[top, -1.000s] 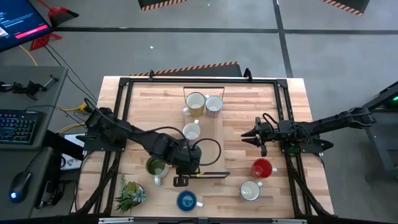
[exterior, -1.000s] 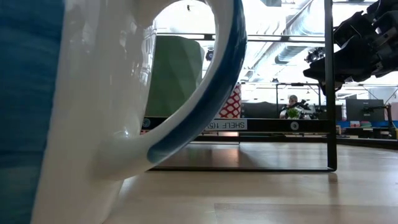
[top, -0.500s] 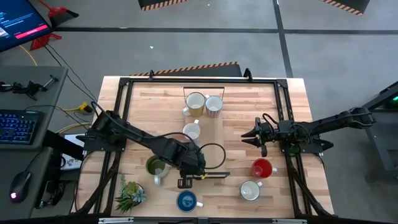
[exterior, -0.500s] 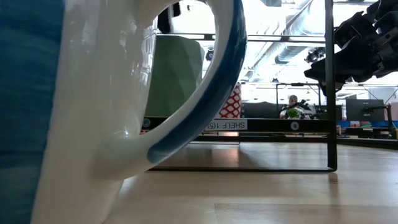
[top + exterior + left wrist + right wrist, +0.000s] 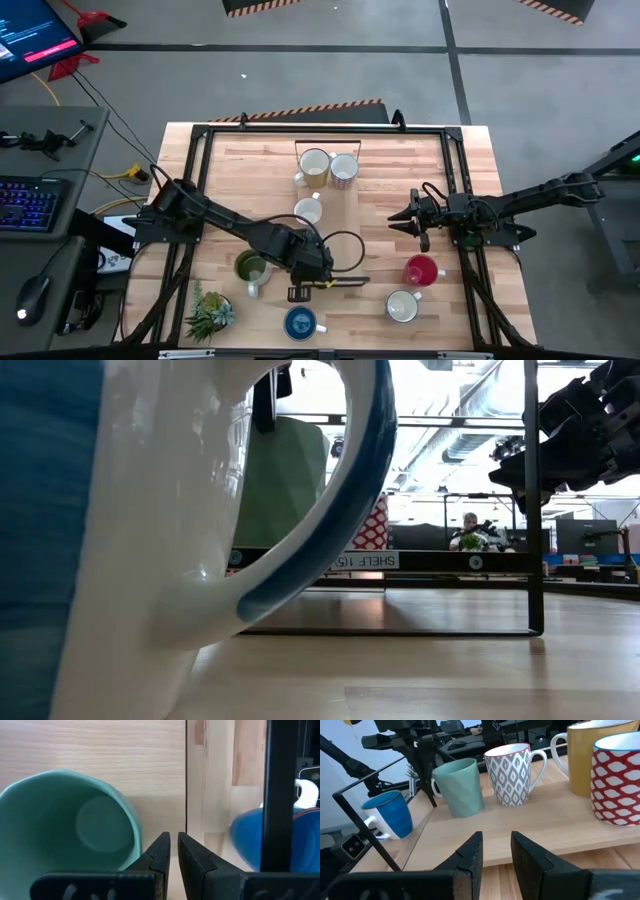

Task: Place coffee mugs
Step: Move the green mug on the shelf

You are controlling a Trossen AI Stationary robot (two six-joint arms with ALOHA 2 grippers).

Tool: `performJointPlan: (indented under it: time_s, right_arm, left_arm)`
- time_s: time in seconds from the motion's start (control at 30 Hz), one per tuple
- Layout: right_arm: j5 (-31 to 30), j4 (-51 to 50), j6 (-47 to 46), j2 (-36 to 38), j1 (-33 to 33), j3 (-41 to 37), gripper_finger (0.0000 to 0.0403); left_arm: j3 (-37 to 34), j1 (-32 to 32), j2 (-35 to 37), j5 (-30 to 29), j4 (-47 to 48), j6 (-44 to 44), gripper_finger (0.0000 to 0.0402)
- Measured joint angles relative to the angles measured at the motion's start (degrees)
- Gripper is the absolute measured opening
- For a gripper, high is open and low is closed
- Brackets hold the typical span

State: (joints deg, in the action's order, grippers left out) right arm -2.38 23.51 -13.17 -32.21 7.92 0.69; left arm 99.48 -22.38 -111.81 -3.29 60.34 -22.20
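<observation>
My left gripper [image 5: 173, 840] points down, shut, right beside the teal-green mug [image 5: 70, 817], which stands upright on the wood. In the high view the left wrist [image 5: 310, 264] hides this mug. The right wrist view shows the teal-green mug [image 5: 460, 787] with the left fingers [image 5: 426, 780] next to its handle side. The blue mug [image 5: 300, 322] stands near the table's near edge. My right gripper [image 5: 392, 220] hovers open over the table's right half. The olive-green mug [image 5: 250, 268], red mug [image 5: 422, 270] and several white or patterned mugs stand apart. My left gripper comes from above, pointing down, at the handle side of the teal-green mug's rim [image 5: 134, 840]. I cannot tell whether a finger touches the mug; the fingers themselves hide that spot.
A black wire frame [image 5: 345, 282] borders the wooden strip where a cream mug [image 5: 313, 165], a red-patterned mug [image 5: 344, 170] and a grey-patterned mug [image 5: 308, 211] stand. A spiky potted plant [image 5: 208, 312] sits at the near left. A white mug [image 5: 402, 306] stands near the red one.
My left gripper has moved a little downward. It has come down beside the teal-green mug, where its dark finger now shows in the low view. The mugs and the right arm have kept still.
</observation>
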Motion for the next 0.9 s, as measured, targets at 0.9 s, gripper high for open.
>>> performJointPlan:
  time_s: [0.9]
  right_arm:
    - [0.1,0.0,-0.1,0.0,0.0,0.0,0.0083]
  left_arm:
    - [0.0,2.8,0.0,-2.3,3.2,2.3,0.0025]
